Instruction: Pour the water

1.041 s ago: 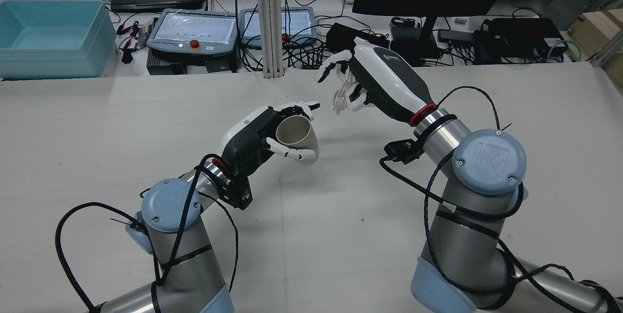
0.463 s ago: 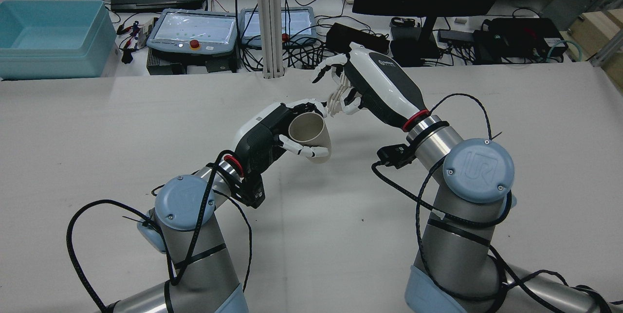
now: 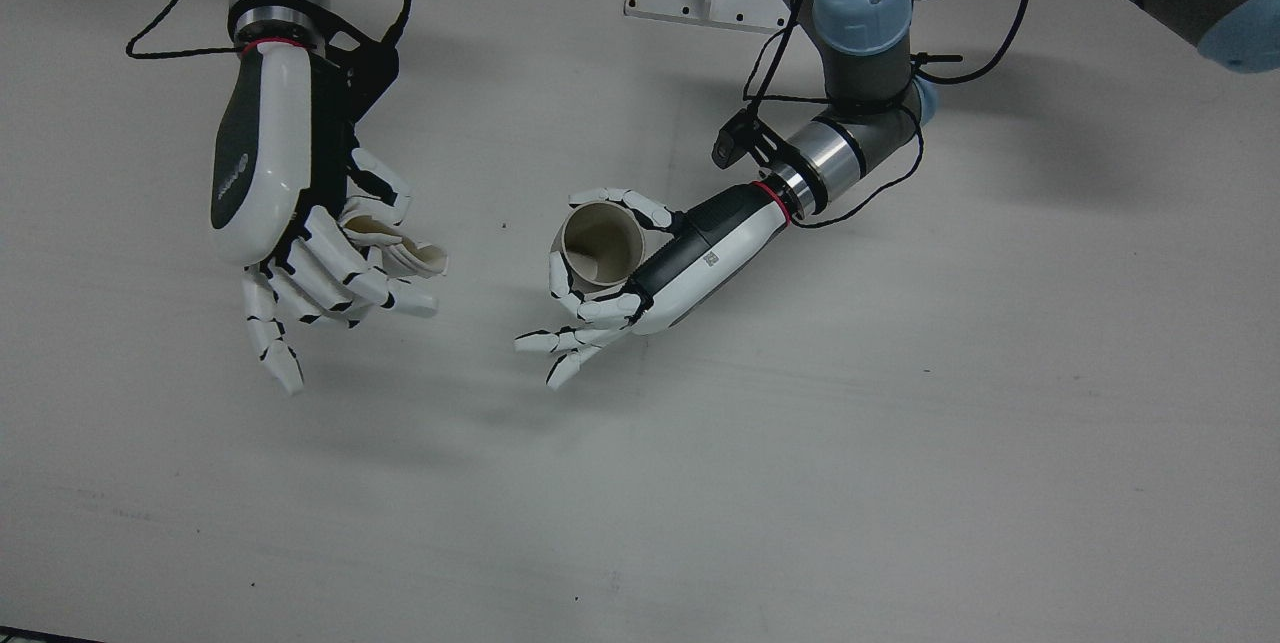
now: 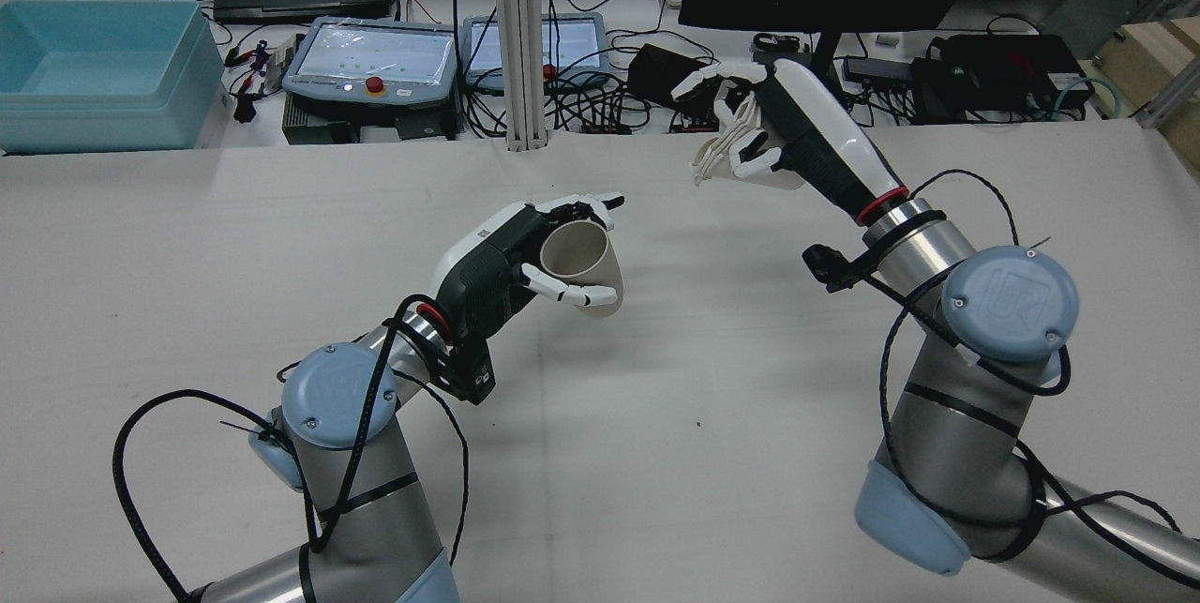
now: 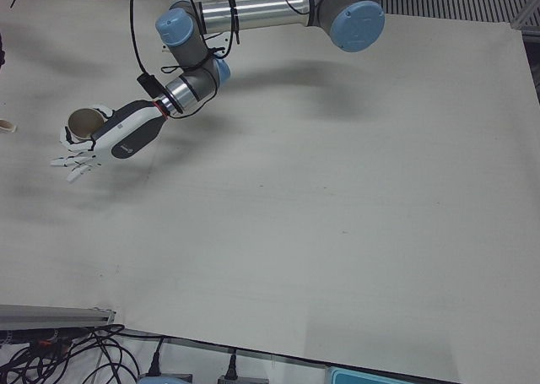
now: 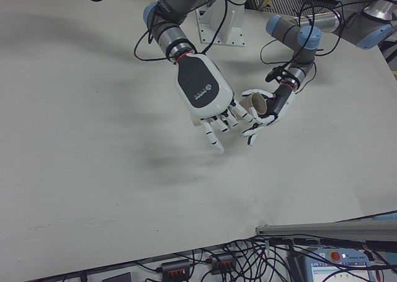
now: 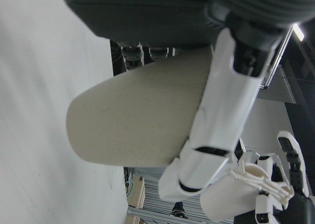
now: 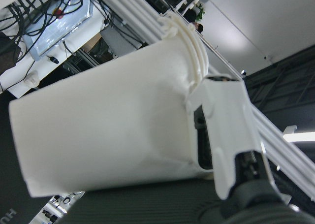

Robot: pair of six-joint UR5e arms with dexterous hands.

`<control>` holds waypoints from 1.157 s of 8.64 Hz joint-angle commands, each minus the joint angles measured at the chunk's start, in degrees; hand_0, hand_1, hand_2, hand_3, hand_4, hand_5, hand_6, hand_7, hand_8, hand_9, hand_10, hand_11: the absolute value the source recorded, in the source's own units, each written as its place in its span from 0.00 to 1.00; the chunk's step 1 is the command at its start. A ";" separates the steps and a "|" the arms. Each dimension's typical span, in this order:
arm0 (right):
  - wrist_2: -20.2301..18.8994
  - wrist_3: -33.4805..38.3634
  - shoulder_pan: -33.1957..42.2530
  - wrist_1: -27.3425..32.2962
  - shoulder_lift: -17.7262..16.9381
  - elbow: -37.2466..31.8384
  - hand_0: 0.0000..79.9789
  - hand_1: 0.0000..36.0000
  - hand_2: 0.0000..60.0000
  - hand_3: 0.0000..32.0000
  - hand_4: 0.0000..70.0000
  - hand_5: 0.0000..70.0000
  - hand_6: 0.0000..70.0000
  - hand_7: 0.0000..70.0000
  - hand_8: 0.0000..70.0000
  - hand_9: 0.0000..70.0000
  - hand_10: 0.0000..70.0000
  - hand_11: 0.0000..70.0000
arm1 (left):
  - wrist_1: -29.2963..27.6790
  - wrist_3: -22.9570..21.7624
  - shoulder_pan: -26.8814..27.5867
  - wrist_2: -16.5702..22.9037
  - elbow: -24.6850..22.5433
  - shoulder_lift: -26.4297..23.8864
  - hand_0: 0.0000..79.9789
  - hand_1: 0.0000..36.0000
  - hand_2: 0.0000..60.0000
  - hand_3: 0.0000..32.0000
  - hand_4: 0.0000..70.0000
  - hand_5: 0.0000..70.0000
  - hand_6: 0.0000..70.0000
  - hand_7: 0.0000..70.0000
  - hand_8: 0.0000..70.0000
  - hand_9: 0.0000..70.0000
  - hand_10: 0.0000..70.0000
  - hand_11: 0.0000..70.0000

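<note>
The left hand [image 4: 492, 270] sits just left of centre in the rear view, its fingers wrapped around a beige paper cup [image 4: 581, 267] held clear of the table [image 4: 187, 284] with the mouth turned up and toward the camera; in the front view the same cup [image 3: 598, 243] lies near the middle of the frame, its open mouth facing upward, with some fingers [image 3: 560, 341] splayed out below it. The right hand [image 4: 797, 139] is in the upper right of the rear view, raised above the table's far edge, clasping a stack of nested white cups squeezed together at their rims. In the front view that hand [image 3: 290, 223] fills the upper left, the white cups [image 3: 400, 248] tucked under its curled fingers, well apart from the beige one. Beyond the table, the upper left of the rear view shows a blue bin [image 4: 98, 73] and two teach pendants [image 4: 370, 64].
</note>
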 commanded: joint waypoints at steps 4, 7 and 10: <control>-22.75 29.39 33.69 16.17 -22.02 -2.13 1.00 1.00 1.00 0.00 0.14 0.34 0.71 0.81 0.61 0.80 0.22 0.38 | -11.85 -1.18 -9.31 4.35 -0.63 17.39 1.00 1.00 1.00 0.00 0.68 1.00 0.24 0.22 0.07 0.02 0.11 0.22; -23.40 37.74 35.32 47.08 -27.72 -32.70 1.00 1.00 1.00 0.00 0.14 0.33 0.74 0.85 0.68 0.90 0.25 0.42 | -16.51 -0.57 -18.28 10.16 -0.28 23.19 1.00 1.00 1.00 0.00 0.72 1.00 0.24 0.23 0.08 0.03 0.12 0.23; -22.61 36.98 35.23 53.06 -21.05 -52.39 1.00 1.00 1.00 0.00 0.23 0.34 0.77 0.91 0.68 0.90 0.22 0.37 | -20.20 0.83 -21.55 10.70 -0.10 30.04 1.00 1.00 1.00 0.00 0.73 1.00 0.24 0.23 0.08 0.04 0.12 0.24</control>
